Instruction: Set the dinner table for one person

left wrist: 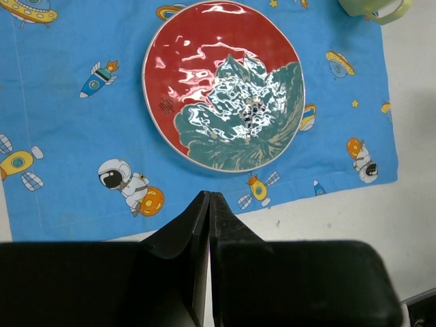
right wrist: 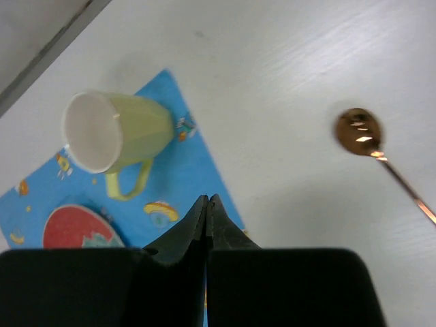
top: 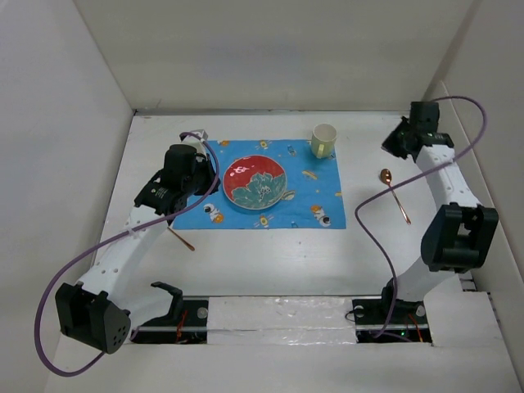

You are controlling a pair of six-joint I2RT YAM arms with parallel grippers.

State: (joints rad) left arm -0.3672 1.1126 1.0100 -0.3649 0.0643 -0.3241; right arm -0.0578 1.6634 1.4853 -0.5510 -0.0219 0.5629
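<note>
Left gripper (top: pixel 205 173) in the overhead view hung above the left part of a blue cloth (top: pixel 303 205), which lay flat on the white table (top: pixel 270 262) with upright white panels around it. A red and green plate (top: pixel 255 182) sat on the cloth just right of that gripper, and a pale green mug (top: pixel 324 140) stood at the cloth's far right corner. The right gripper (top: pixel 393 143) hovered over bare table to the right of the mug, with a copper spoon (top: pixel 395 195) lying on the table nearer than it. A thin copper utensil (top: pixel 182 239) poked out from under the left arm; its kind could not be told

From the left wrist, the left gripper (left wrist: pixel 208 196) had its fingers pressed together with nothing between them. The plate (left wrist: pixel 225 88) lay beyond the tips on the cloth (left wrist: pixel 68 136), and bare table (left wrist: pixel 340 225) showed below and to the right

From the right wrist, the right gripper (right wrist: pixel 207 199) was likewise closed and empty. The table (right wrist: pixel 286 68) spread beneath and ahead of it, with the mug (right wrist: pixel 116 133) to the upper left on the cloth's corner (right wrist: pixel 197 177), the spoon (right wrist: pixel 359 129) to the right, and the plate's edge (right wrist: pixel 75 228) at the lower left
</note>
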